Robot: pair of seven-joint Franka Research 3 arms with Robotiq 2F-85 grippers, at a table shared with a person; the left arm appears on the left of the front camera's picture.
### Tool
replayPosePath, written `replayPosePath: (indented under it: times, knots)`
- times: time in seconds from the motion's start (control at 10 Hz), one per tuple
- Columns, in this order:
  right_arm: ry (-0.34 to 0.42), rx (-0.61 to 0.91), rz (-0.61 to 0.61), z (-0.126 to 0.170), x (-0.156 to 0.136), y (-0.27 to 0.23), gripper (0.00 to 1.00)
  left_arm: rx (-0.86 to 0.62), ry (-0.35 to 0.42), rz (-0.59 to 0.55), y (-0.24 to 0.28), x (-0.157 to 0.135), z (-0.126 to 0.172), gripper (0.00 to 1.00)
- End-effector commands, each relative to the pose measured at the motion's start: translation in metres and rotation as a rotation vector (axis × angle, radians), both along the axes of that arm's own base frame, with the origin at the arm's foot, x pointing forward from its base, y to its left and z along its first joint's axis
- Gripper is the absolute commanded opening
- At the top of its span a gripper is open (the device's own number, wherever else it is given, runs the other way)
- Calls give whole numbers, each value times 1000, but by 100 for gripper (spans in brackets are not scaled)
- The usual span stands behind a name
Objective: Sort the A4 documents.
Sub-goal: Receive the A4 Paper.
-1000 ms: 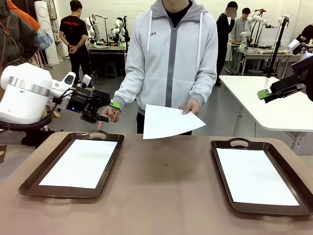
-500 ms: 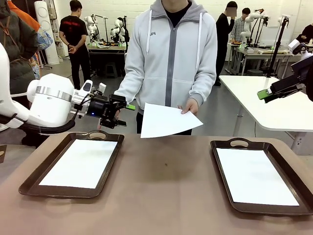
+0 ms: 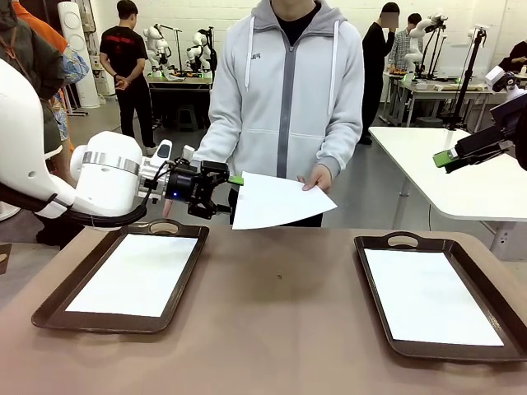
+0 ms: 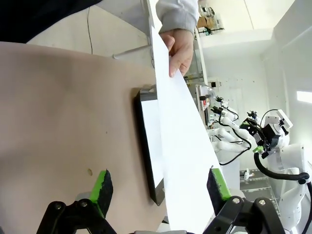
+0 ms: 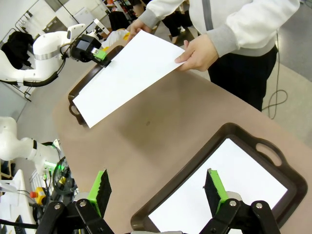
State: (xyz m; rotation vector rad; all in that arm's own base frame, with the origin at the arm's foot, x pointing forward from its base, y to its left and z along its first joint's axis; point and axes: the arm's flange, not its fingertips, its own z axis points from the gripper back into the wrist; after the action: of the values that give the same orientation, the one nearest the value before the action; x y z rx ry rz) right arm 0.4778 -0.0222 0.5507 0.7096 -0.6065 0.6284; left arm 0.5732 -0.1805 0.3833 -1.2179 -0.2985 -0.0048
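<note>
A person across the table holds one of the A4 documents, a blank white sheet (image 3: 280, 200), out over the far table edge by a hand (image 3: 318, 177). My left gripper (image 3: 224, 193) is open at the sheet's left edge. In the left wrist view the sheet (image 4: 187, 161) runs edge-on between the green pads (image 4: 102, 187), close to the right one, and the jaws stand wide apart. My right gripper (image 3: 445, 158) hangs open high at the right, above the right tray (image 5: 234, 130). Each tray holds a white sheet (image 3: 136, 273) (image 3: 428, 295).
Two dark brown handled trays lie on the brown table, the left tray (image 3: 49, 309) and the right tray (image 3: 366, 276), with bare tabletop (image 3: 280, 313) between them. The person's other hand (image 3: 169, 206) is behind my left gripper. A white table (image 3: 461, 185) stands at the right.
My left arm has swung to the right, bringing its open gripper from beside the person's hand to the sheet's left edge. The sheet shifted slightly left. The right arm has not moved.
</note>
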Motion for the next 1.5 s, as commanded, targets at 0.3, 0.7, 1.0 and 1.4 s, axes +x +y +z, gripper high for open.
replayPosePath:
  times: [0.3,0.7,1.0,1.4]
  knots:
    - [-1,1,3,0,0,0,100,-117,46,-23,-22,9,0,100]
    - [-1,1,3,0,0,0,100,-159,45,-43,-25,7,-5,85]
    - [-1,1,3,0,0,0,100,-164,47,-51,-23,8,-4,60]
    - [-1,1,3,0,0,0,100,-163,47,-55,-24,8,-4,21]
